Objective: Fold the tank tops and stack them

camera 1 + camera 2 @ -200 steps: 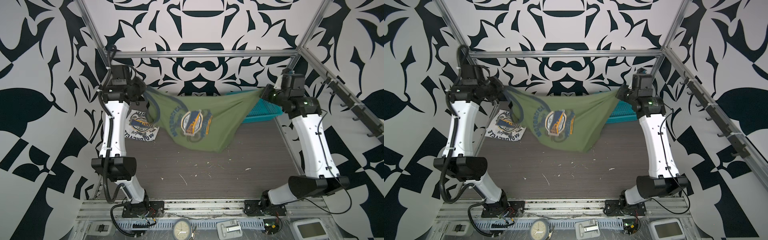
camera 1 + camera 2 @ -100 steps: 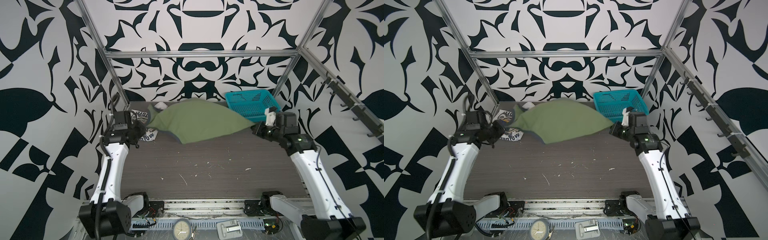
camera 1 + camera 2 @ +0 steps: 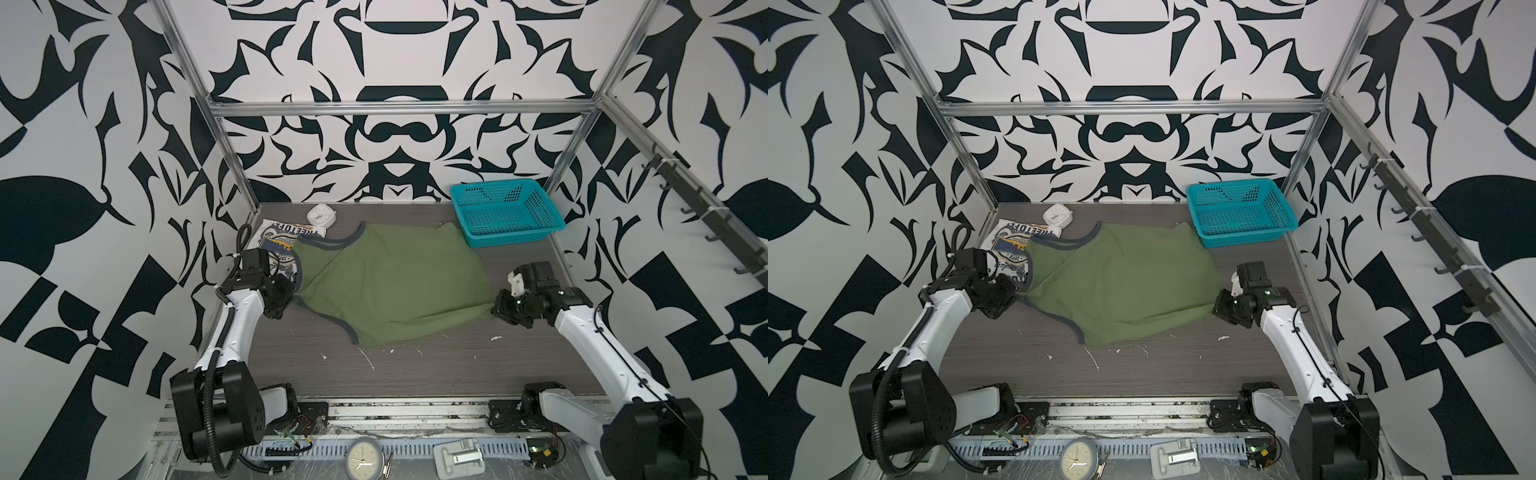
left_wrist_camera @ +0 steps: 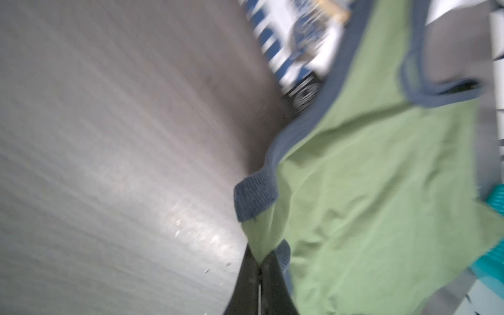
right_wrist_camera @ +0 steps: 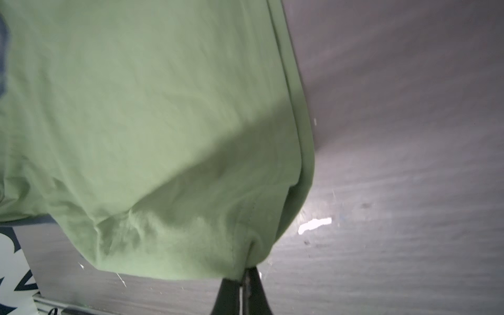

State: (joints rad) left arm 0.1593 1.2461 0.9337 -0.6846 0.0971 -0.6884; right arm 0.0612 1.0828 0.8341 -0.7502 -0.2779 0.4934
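Left gripper, seen in both top views, is clamped on a trimmed corner of the olive green tank top at the left side of the table. The right gripper is clamped on a hem corner of the same garment at the right side. Between them the green top lies spread on the table, plain side up. Its left edge overlaps the white tank top, which lies in the far left corner with its blue-yellow print facing up. A small white clock sits just behind the white top. A teal basket stands in the far right corner. The green top's far edge reaches its front wall, but contact cannot be confirmed.

Left wrist view (blurred): the dark fingers are pressed together, with green cloth and its ribbed blue-grey trim pinched at the tips. The white top's print shows beyond the trim.

Right wrist view: the fingers are pressed together on the hem corner, and the cloth bunches at the tips. A white scrap lies on the table beside the hem.
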